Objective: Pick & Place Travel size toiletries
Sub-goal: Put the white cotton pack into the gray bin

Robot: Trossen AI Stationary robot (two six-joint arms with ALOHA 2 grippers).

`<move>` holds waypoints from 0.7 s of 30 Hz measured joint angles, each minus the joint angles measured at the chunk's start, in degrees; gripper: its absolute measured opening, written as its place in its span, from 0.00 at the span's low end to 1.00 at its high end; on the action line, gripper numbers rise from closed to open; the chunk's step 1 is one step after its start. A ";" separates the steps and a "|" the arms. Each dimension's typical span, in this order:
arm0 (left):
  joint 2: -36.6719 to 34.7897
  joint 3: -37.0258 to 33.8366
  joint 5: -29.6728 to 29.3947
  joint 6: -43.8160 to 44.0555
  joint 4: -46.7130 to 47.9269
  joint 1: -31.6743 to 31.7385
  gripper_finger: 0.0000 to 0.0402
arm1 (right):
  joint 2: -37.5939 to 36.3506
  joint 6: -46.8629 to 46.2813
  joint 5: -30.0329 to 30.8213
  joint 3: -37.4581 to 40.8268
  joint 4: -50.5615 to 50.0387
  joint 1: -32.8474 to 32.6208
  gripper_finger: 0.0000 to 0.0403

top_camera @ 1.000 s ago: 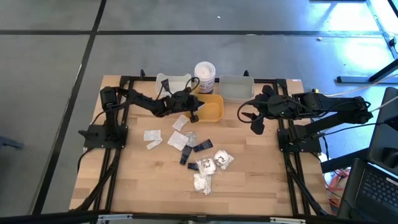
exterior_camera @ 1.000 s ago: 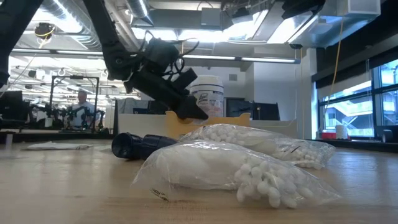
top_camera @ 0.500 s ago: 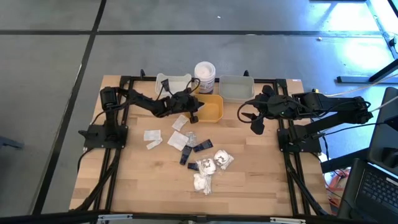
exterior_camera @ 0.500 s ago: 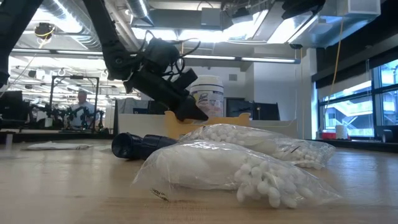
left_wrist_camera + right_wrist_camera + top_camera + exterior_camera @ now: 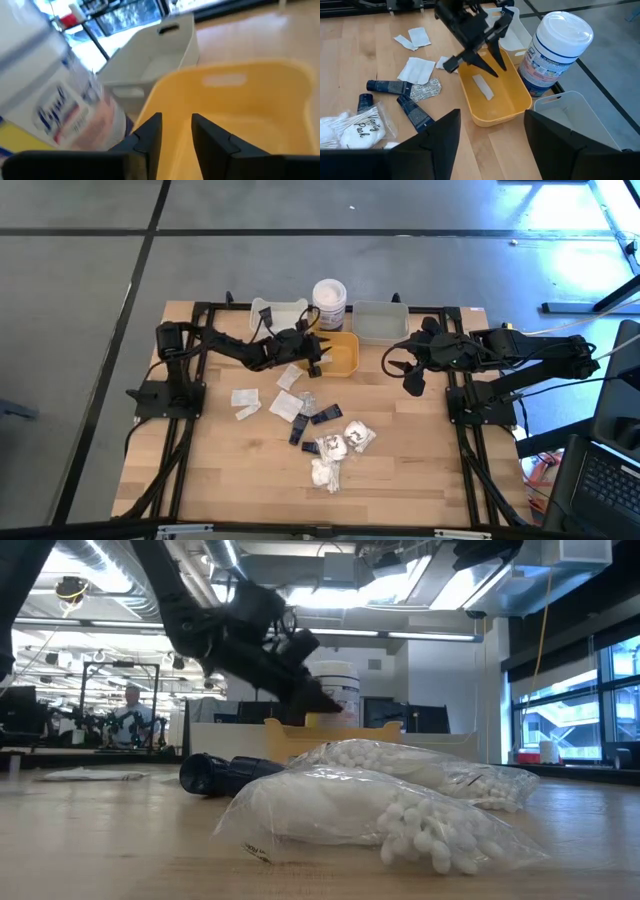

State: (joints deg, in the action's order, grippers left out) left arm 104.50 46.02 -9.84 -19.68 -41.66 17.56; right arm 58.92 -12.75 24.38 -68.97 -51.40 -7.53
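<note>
Nearest in the low view lie the clear cotton bags [image 5: 400, 805], with black tubes [image 5: 225, 773] just behind. Seen from above, the remaining sachets [image 5: 287, 404] and tubes sit around the table's centre. At twelve o'clock from them, the left gripper [image 5: 316, 357] hangs over the yellow tray [image 5: 345, 366], fingers parted and empty; one sachet [image 5: 483, 87] lies inside the tray. The right gripper [image 5: 410, 370] waits at three o'clock, half open, holding nothing. The risk seems to be the left arm clipping the jar [image 5: 329, 303] or tray rim as it withdraws, given how close both are.
</note>
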 joint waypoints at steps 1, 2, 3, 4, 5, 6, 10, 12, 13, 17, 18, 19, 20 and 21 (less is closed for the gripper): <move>-0.90 0.00 0.01 -0.15 0.08 -0.34 0.27 | 0.00 0.00 0.00 0.00 -0.02 0.00 0.54; -1.79 0.00 0.01 -0.23 0.06 -0.68 0.27 | 0.00 0.00 0.00 0.00 0.00 0.00 0.54; -2.85 0.00 0.01 -0.45 0.25 -0.99 0.27 | 0.00 0.00 0.00 0.00 -0.01 -0.01 0.53; -3.93 0.00 -0.01 -0.54 0.37 -1.37 0.27 | 0.00 0.00 -0.02 0.00 -0.02 -0.02 0.53; -5.06 0.00 -0.08 -0.57 0.52 -1.76 0.27 | 0.00 0.00 0.00 0.00 0.00 0.00 0.52; -6.09 0.00 -0.10 -0.59 0.62 -2.15 0.27 | 0.00 0.00 0.00 0.00 0.00 0.00 0.52; -10.48 0.00 -0.15 -0.61 1.95 -3.84 0.26 | 0.00 -0.01 -0.02 0.00 0.00 0.00 0.50; -12.76 0.00 -0.14 -0.61 3.26 -4.68 0.26 | 0.00 0.00 -0.01 0.00 -0.02 -0.01 0.50; -13.83 0.00 -0.14 -0.62 4.01 -5.10 0.26 | 0.00 0.00 0.00 0.00 0.00 -0.01 0.49; -17.91 0.00 -0.13 -0.61 6.74 -6.71 0.27 | 0.00 0.00 -0.02 -0.02 0.00 0.00 0.48; -18.75 0.00 -0.14 -0.61 7.12 -7.12 0.27 | 0.00 -0.02 -0.02 -0.02 0.00 0.00 0.48; -19.71 0.00 -0.16 -0.59 7.83 -7.49 0.27 | 0.00 -0.01 -0.01 -0.01 -0.01 0.00 0.48; -20.64 0.00 -0.16 -0.59 8.91 -7.83 0.27 | 0.00 -0.01 0.00 -0.01 -0.02 -0.02 0.47; -21.47 0.00 -0.16 -0.57 9.50 -8.24 0.27 | 0.00 -0.02 0.00 -0.02 0.00 0.00 0.47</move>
State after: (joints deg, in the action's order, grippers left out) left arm 83.04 46.02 -10.00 -20.25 -32.16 9.32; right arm 58.92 -12.77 24.38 -68.99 -51.40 -7.53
